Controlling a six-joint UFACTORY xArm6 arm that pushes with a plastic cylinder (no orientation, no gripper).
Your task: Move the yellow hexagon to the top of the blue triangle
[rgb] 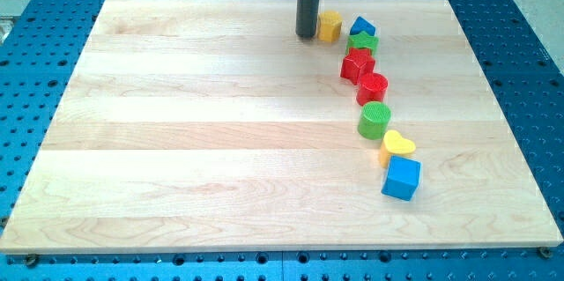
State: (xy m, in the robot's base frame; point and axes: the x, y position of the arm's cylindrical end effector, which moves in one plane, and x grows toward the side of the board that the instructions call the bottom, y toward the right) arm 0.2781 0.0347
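Pale wooden counter [220, 140] fills most of the frame, lying on a blue perforated base [529, 70] that shows along every edge. No jaws exist on this arm: a straight dark rod comes down from the upper middle of the frame, and my tip [307, 35] rests on the wood near the counter's top edge.

Just to the right of my tip, touching it or nearly so, sits the yellow hexagon [330, 26]. Right of that, with a small gap between, stands the blue triangle [362, 27], so the two lie almost side by side in the upper right-centre of the frame.

Below the blue triangle a chain of blocks runs down toward the lower right. A green block [362, 43] of unclear shape touches the triangle's lower side, then come a red star-like block [357, 64], a red cylinder [373, 87], a green cylinder [374, 120], a yellow heart [398, 145] and a blue cube [402, 178].
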